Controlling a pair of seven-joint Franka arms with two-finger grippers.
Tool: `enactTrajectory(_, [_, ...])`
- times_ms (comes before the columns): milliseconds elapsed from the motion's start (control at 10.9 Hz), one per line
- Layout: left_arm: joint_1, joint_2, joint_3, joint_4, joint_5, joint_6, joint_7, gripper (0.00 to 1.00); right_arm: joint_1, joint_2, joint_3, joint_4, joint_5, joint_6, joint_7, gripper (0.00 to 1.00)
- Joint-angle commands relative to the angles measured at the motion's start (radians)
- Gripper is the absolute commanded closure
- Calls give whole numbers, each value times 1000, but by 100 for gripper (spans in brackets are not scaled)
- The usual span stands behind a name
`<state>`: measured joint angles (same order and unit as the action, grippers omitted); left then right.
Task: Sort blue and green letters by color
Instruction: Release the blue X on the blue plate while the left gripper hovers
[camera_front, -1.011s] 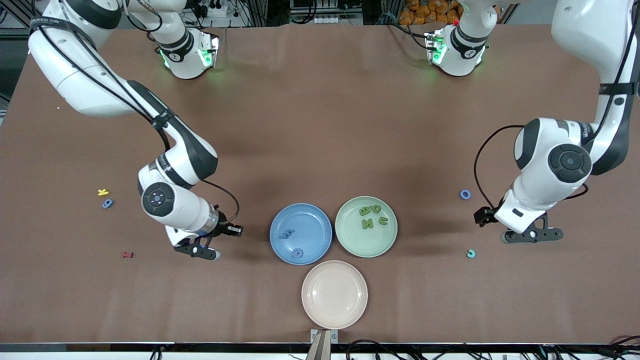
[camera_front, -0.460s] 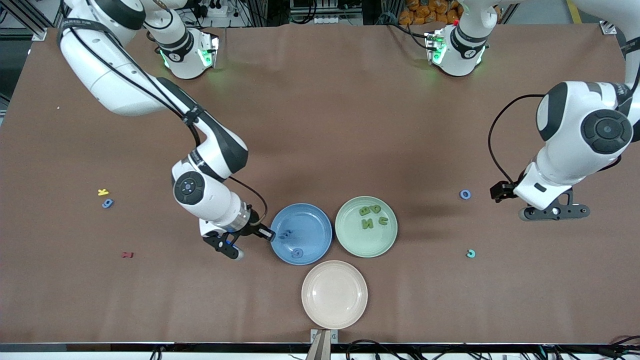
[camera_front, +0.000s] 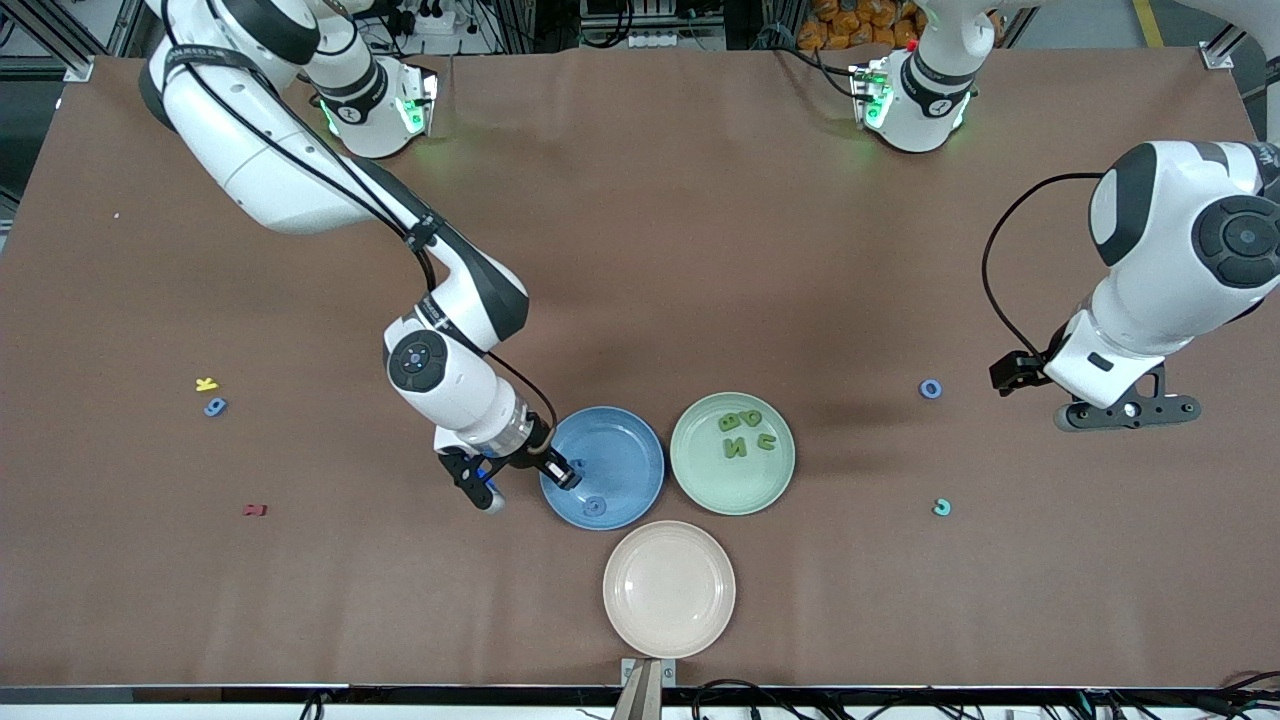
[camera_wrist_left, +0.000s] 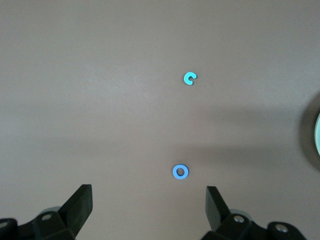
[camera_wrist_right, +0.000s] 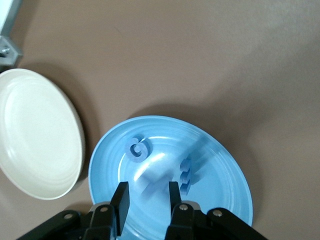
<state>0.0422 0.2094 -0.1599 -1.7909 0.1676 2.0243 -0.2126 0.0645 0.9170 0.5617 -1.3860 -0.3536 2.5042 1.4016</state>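
Note:
My right gripper (camera_front: 487, 482) hangs over the blue plate's (camera_front: 625, 440) rim. Its fingers (camera_wrist_right: 121, 200) stand apart, open, with a blurred blue letter (camera_wrist_right: 152, 176) between them, clear of one finger. Two blue letters (camera_wrist_right: 138, 149) (camera_wrist_right: 186, 175) lie in the blue plate (camera_wrist_right: 102, 165). Several green letters (camera_front: 742, 432) lie in the green plate (camera_front: 690, 475). My left gripper (camera_front: 1125, 412) (camera_wrist_left: 149, 200) hangs open over bare table toward the left arm's end. Close to it lies a blue ring letter (camera_front: 931, 389) (camera_wrist_left: 180, 172). Another blue letter (camera_front: 215, 406) lies toward the right arm's end.
A cream plate (camera_front: 668, 588) (camera_wrist_right: 35, 135) sits nearer to the front camera than the two coloured plates. A teal C (camera_front: 941, 507) (camera_wrist_left: 189, 78) lies nearer to the front camera than the ring. A yellow letter (camera_front: 206, 384) and a dark red one (camera_front: 256, 509) lie toward the right arm's end.
My right arm has swung from the open table to the blue plate, and its fingers have spread. My left arm has pulled back toward its end of the table.

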Motion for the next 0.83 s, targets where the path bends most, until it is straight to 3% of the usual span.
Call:
enactTrajectory(0, [2,-39,5,2,-26,-35,41,0,24,20,-48,21,1,10,-69,0])
enactTrajectory(368, [4,-48,5,33,-42,-62,42,0,8,8,-86,-7,-2,-19,-215,0])
enactTrajectory(735, [10,-56,14,161,-132,-195,44,0,-99,-82,-94,-154,-19,-79,-456,0])
